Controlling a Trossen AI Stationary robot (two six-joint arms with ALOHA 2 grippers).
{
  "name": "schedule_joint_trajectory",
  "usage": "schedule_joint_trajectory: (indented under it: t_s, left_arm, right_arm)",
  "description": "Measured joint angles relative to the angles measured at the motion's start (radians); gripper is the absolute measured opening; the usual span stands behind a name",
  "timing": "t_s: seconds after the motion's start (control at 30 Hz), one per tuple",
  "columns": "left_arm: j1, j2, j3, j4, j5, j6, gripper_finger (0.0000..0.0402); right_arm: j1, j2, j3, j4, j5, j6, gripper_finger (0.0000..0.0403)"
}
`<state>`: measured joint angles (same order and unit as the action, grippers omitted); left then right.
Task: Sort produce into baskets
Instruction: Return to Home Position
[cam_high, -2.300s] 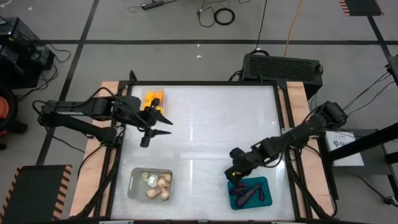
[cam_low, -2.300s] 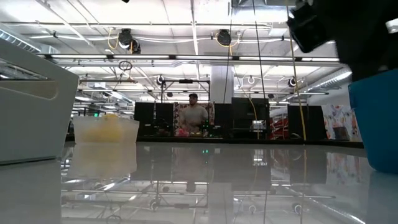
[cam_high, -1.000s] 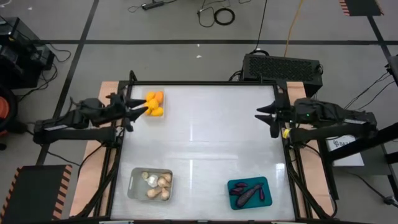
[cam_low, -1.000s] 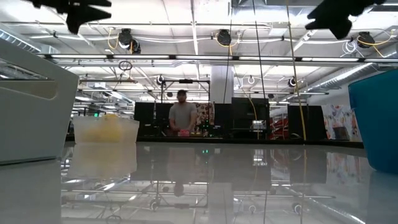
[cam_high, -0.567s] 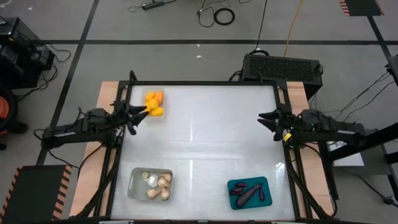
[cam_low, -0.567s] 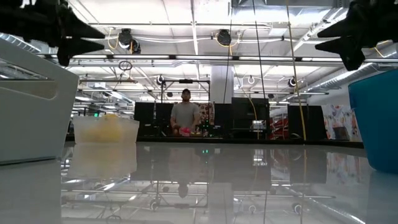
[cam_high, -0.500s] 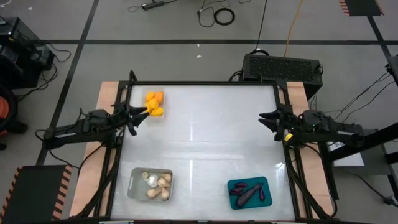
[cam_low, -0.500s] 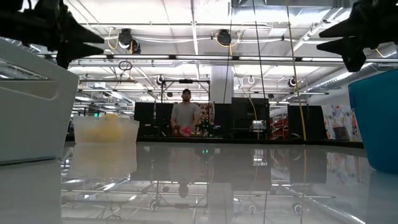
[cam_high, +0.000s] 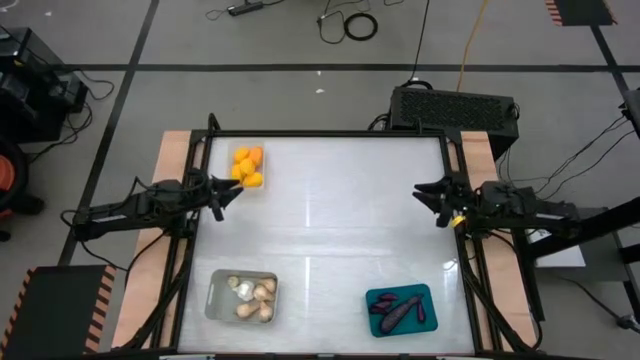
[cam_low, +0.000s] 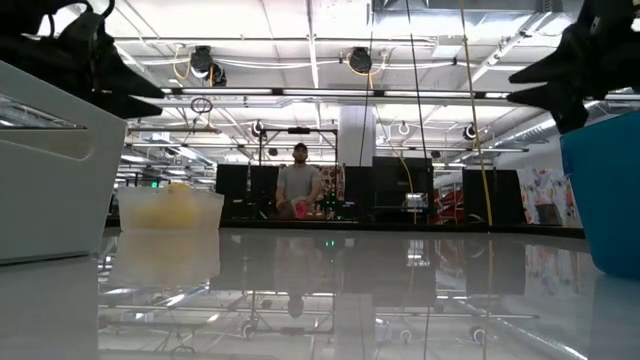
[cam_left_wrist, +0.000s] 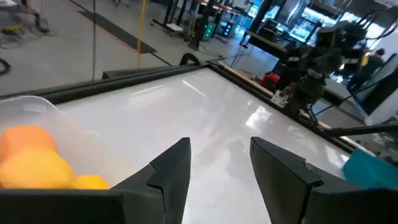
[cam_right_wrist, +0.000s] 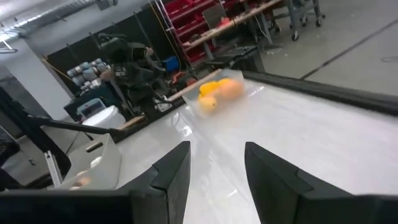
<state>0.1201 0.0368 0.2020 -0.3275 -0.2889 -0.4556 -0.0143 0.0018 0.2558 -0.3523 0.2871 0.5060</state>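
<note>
One left gripper (cam_high: 230, 196), stationed at the left edge of the white table (cam_high: 340, 210) and raised off its surface; its two dark fingers (cam_left_wrist: 171, 174) stand spread apart with nothing between them. One right gripper (cam_high: 430, 198), stationed at the opposite edge and facing the left gripper across the table's width; likewise raised, fingers (cam_right_wrist: 273, 171) parted and empty. One clear tray (cam_left_wrist: 37, 107), the item nearest the left gripper, just beside its fingertips and slightly toward the table's far edge; well apart from the right gripper, across the table from it. Contents: orange-yellow fruits (cam_high: 248, 166), several, bunched together inside. One greyish tray (cam_high: 217, 300), well apart from the left gripper, on that gripper's side toward the table's near edge. Contents: pale knobbly bulbs (cam_high: 252, 293) in a heap; the exact count cannot be told. One teal tray (cam_high: 430, 292), well apart from the right gripper, on that gripper's side toward the near edge. Contents: dark purple eggplants (cam_high: 400, 308), one longer piece lying slantwise among smaller ones. One black box (cam_high: 455, 108), off the table beyond its far edge, behind the right gripper. One person (cam_low: 297, 185), standing far off in the room beyond the table, showing in the low view between the two grippers.
</note>
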Motion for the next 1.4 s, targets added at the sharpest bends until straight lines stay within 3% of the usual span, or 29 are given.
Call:
schedule_joint_trajectory:
  t_s: [0.27,0.47,0.57,0.67,0.87,0.97,1.2,1.4]
  left_arm:
    - [0.000,0.002,0.000,0.018,0.098,-0.036,0.0173]
    - [-0.001,0.002,-0.090,0.264,0.207,-0.038,0.0173]
    - [-0.001,0.002,-0.106,0.260,0.232,-0.039,0.0173]
    - [-0.001,0.002,-0.107,0.235,0.226,-0.017,0.0173]
    - [-0.001,0.002,-0.107,0.126,0.100,0.050,0.0173]
    - [-0.001,0.002,-0.107,0.112,0.078,0.053,0.0173]
    - [-0.001,0.003,-0.107,0.109,0.087,0.223,0.0173]
    - [-0.001,0.003,-0.107,0.100,0.090,0.150,0.0173]
  right_arm:
    - [0.000,0.001,-0.140,0.227,-0.054,0.039,0.0144]
    - [0.000,0.001,-0.201,0.278,-0.115,0.131,0.0143]
    - [0.001,0.002,-0.201,0.286,-0.157,0.161,0.0143]
    - [0.001,0.006,-0.201,0.276,-0.158,0.170,0.0143]
    - [0.000,0.018,-0.201,0.276,-0.162,-0.120,0.0143]
    - [0.000,0.018,-0.201,0.276,-0.158,-0.099,0.0143]
    - [0.000,0.021,-0.201,0.283,-0.085,-0.039,0.0144]
    - [0.000,0.023,-0.201,0.290,-0.023,-0.152,0.0144]
